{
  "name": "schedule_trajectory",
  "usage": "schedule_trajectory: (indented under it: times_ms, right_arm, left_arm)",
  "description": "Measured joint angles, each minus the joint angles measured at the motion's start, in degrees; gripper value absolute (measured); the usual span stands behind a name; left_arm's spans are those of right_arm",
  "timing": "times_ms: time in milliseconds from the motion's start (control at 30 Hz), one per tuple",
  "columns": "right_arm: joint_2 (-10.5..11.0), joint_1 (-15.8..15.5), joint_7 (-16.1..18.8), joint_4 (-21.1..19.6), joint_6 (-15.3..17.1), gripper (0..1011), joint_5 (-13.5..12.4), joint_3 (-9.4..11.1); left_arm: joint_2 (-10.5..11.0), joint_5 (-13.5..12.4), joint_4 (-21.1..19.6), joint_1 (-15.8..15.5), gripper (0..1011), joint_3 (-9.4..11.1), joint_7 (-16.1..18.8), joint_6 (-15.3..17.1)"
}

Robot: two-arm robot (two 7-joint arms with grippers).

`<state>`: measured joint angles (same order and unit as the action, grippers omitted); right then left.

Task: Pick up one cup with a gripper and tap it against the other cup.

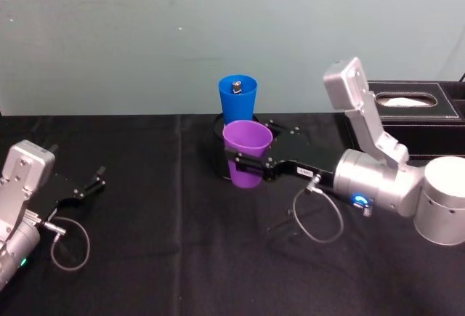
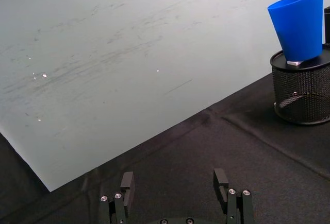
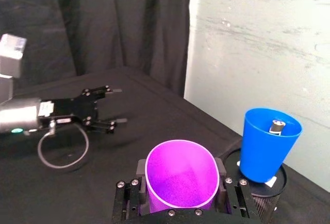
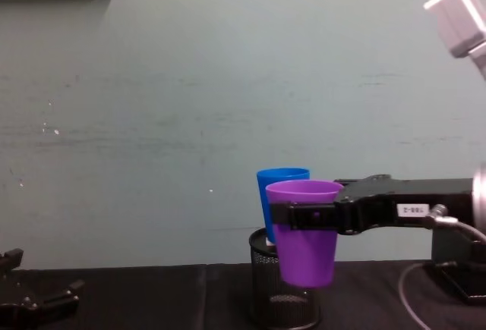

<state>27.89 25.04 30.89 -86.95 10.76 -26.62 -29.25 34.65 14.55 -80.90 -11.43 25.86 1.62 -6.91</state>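
the black table point(image 1: 182, 258) ran wall to wall. the right gripper point(image 3: 180, 166) reached in from the right and the left gripper point(image 2: 175, 183) lay parked at the near left, fingers spread wide and holding nothing. a mesh pen holder point(image 2: 301, 95) raised the blue cup point(image 1: 238, 98) off the cloth. the right jaws clamped the purple cup point(image 1: 245, 152) below its rim, upright and lifted just near of the blue one, a small gap between them, probably lined up for a side-on tap.

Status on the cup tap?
Right gripper shut on purple cup, lifted, next to blue cup. Blue cup sits on mesh holder. Left gripper open, parked left.

Nothing legible (one white label point(image 4: 414, 210), unreadable).
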Motion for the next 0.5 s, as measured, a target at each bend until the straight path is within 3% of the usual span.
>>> schedule_trajectory:
  times_ms: [500]
  right_arm:
    - [-4.96,5.92,-2.13,9.0,-0.67,741,0.82,-0.43]
  left_arm:
    - [0.0,0.0,0.0,0.0,1000,0.0,0.0,0.0]
